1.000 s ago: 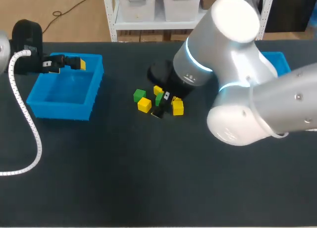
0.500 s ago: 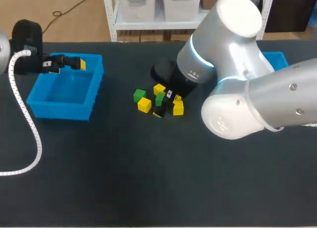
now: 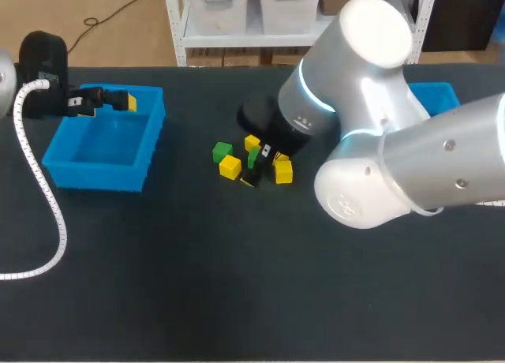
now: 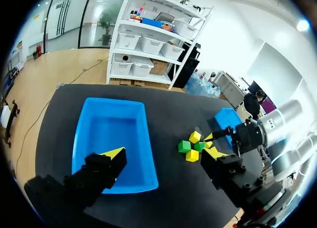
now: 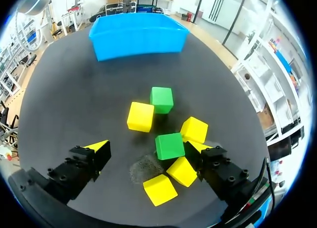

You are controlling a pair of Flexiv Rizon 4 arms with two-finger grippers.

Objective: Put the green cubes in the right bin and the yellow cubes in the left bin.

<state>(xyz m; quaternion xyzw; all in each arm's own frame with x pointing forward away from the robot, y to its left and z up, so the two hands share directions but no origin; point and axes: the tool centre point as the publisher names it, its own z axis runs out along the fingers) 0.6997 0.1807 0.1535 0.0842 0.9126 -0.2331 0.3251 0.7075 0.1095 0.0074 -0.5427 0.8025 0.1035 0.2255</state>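
Green near cube point(image 5: 170, 145) is the one in play. It sits flat on the dark surface point(image 3: 237, 284) between the fingers of our right gripper point(image 5: 148, 148), close against one finger point(image 5: 210, 161) and well apart from the other. So those fingers are spread wide and grip nothing. We judge the gripper hangs low over the pile to straddle this cube for a pick bound for the right bin point(image 3: 439, 95), which shows only as a blue corner behind our right arm point(image 3: 379, 142).

The pile is tight. Yellow cubes point(image 5: 194, 130) crowd the near cube ahead of it and on the gripper's side, which likely explains the wide spread. The far green cube point(image 5: 162, 99) lies further ahead, just beside another yellow one.

Our left gripper point(image 4: 163, 158) hovers above the left bin point(image 4: 148, 158) with its fingers wide and nothing between them. No cube shows in that bin. We read this as a parked pose, out of the right arm's way.

A cube has no long axis. The near one rests top face up, its sides a little skewed to the line between the fingers, so a close may meet it off-square. The left bin's long axis runs straight away from the left gripper.
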